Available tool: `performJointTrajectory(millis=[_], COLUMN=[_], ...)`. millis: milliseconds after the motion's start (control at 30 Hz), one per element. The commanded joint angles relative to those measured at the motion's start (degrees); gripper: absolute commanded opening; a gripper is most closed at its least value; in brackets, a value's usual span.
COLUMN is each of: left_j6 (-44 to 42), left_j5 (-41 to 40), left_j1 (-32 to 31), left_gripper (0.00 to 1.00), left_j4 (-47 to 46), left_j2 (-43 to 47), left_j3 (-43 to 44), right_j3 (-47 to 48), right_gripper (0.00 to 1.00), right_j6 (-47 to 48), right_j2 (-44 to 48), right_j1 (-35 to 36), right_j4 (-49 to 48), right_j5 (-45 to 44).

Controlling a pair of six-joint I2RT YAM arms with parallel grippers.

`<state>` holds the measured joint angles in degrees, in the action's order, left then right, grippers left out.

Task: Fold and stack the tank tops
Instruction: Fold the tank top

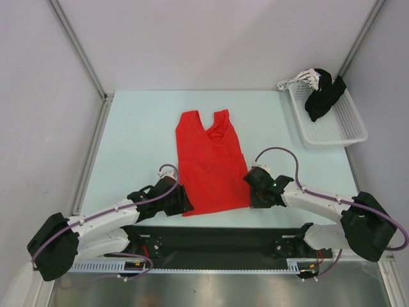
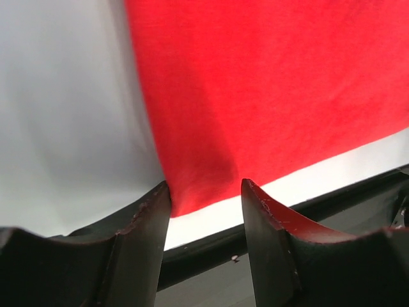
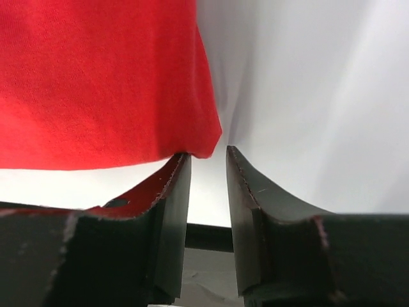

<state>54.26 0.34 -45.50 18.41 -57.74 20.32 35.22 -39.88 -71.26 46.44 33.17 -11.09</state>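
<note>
A bright red tank top (image 1: 211, 165) lies flat on the pale table, neck and straps away from me, hem near the front edge. My left gripper (image 1: 183, 199) is open at the hem's left corner; in the left wrist view that corner of the tank top (image 2: 192, 192) lies between the fingertips (image 2: 156, 198). My right gripper (image 1: 251, 188) is open at the hem's right corner; in the right wrist view the cloth's corner (image 3: 204, 144) sits just off the left fingertip (image 3: 182, 166). Neither gripper holds the cloth.
A white mesh basket (image 1: 339, 131) stands at the back right with a black garment (image 1: 321, 94) and a white one (image 1: 305, 78) draped over its rim. A black strip (image 1: 217, 233) runs along the table's front edge by the arm bases.
</note>
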Motion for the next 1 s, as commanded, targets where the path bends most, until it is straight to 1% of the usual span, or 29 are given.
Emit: performJointTrajectory(millis=[0, 33, 67, 100, 133, 167, 200, 267, 400, 533, 633, 700, 733, 800, 867, 900, 933, 967], left_j6=[1.11, 1.72, 2.07, 2.34, 2.86, 2.87, 2.96, 3.83, 4.01, 4.45, 4.10, 2.97, 2.26, -0.36, -2.39, -4.75, -6.00, -7.14], left_j5=[-0.87, -0.95, -0.95, -1.39, -1.57, -1.66, -2.01, -3.41, -3.42, -3.06, -3.24, -4.73, -5.08, -5.35, -5.00, -3.87, -2.98, -2.54], left_j1=[-2.23, -2.84, -3.02, -3.11, -3.20, -3.28, -3.37, -3.98, -4.95, -6.62, -6.54, -6.36, -5.58, -4.00, -0.83, 0.57, 3.63, 5.23], left_gripper=[0.55, 0.53, 0.47, 0.42, 0.23, 0.12, 0.00, 0.00, 0.00, 0.00, 0.00, 0.00, 0.00, 0.00, 0.00, 0.00, 0.00, 0.00], left_j4=[5.32, 4.71, 2.96, 2.33, 1.89, 1.80, 2.32, 5.12, 10.75, 16.82, 21.21, 24.29, 25.43, 27.64, 27.90, 27.56, 27.12, 26.24], left_j2=[-5.10, -6.76, -7.47, -8.09, -8.62, -8.54, -8.01, -5.73, -1.77, 2.97, 6.83, 8.25, 8.25, 7.73, 7.29, 6.85, 6.67, 6.32], left_j3=[-3.35, -3.61, -4.49, -4.93, -5.37, -5.81, -5.81, -5.38, -3.18, 0.77, 4.72, 8.76, 11.56, 14.13, 17.03, 17.91, 19.74, 20.89], right_j3=[0.02, -0.15, -0.07, -0.15, 0.02, 0.02, 0.11, -0.06, 0.63, 2.74, 6.34, 8.54, 10.98, 13.46, 16.88, 18.03, 19.17, 21.79], right_gripper=[0.33, 0.30, 0.26, 0.15, 0.09, 0.03, 0.00, 0.00, 0.00, 0.00, 0.00, 0.00, 0.00, 0.00, 0.00, 0.00, 0.00, 0.00], right_j6=[1.03, 1.20, 1.38, 1.38, 1.38, 1.38, 1.21, 0.68, -0.90, -2.39, -2.40, -1.79, -0.91, 0.32, 2.95, 3.75, 4.71, 6.37], right_j2=[-1.51, -2.03, -2.30, -2.39, -2.21, -1.69, -1.25, 1.20, 5.50, 9.73, 12.55, 13.60, 14.04, 13.96, 12.65, 12.03, 11.33, 10.02], right_j1=[0.24, 0.23, 0.23, 0.32, 0.41, 0.41, 0.58, 1.29, 2.69, 4.71, 5.07, 5.07, 4.98, 4.54, 2.79, 2.17, 1.56, 0.16], right_j4=[-3.10, -3.46, -3.55, -3.55, -3.29, -3.02, -1.80, -0.04, 3.47, 7.34, 10.68, 12.79, 13.32, 13.85, 13.33, 13.15, 12.80, 12.02], right_j5=[0.63, 0.81, 0.98, 1.16, 1.25, 1.25, 0.99, 0.55, 1.25, 1.51, 0.46, -1.46, -2.17, -3.32, -2.80, -2.36, -2.09, -1.48])
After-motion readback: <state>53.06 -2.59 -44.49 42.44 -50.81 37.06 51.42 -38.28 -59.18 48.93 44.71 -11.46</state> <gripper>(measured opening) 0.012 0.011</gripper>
